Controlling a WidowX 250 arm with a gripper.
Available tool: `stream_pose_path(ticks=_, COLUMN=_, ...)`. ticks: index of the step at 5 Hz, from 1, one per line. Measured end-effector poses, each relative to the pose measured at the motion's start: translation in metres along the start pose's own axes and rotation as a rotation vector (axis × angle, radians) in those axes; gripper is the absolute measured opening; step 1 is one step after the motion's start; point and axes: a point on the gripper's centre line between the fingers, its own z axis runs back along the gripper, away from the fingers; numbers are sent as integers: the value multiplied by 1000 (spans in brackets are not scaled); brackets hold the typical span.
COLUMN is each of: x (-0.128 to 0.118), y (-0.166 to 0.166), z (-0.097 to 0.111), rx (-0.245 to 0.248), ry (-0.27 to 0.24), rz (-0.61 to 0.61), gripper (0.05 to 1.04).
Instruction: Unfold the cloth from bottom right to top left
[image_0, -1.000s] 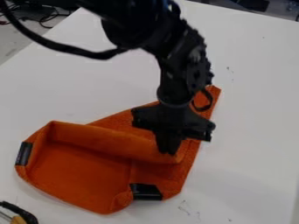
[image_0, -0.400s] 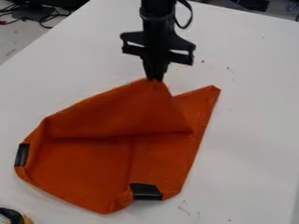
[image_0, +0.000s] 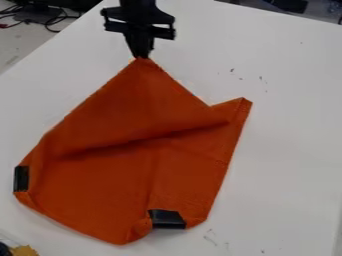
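Cloth (image_0: 143, 165) lies on the worktop (image_0: 287, 175), its far corner (image_0: 142, 69) pinched in the closed pincer (image_0: 141, 56), I'd guess to open the fold toward far left; black tape (image_0: 166, 219) probably anchors the near edge.

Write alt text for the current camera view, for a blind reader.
A black gripper pinches the top corner of an orange cloth that spreads over a white table, a crease across its middle. Two black pieces sit at its left and bottom edges.
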Motion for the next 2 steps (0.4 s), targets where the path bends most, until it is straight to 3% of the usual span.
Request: stream_pose_path(ticks=2, x=19, y=41, z=11, rx=51, ry=-88, rz=42, gripper=52)
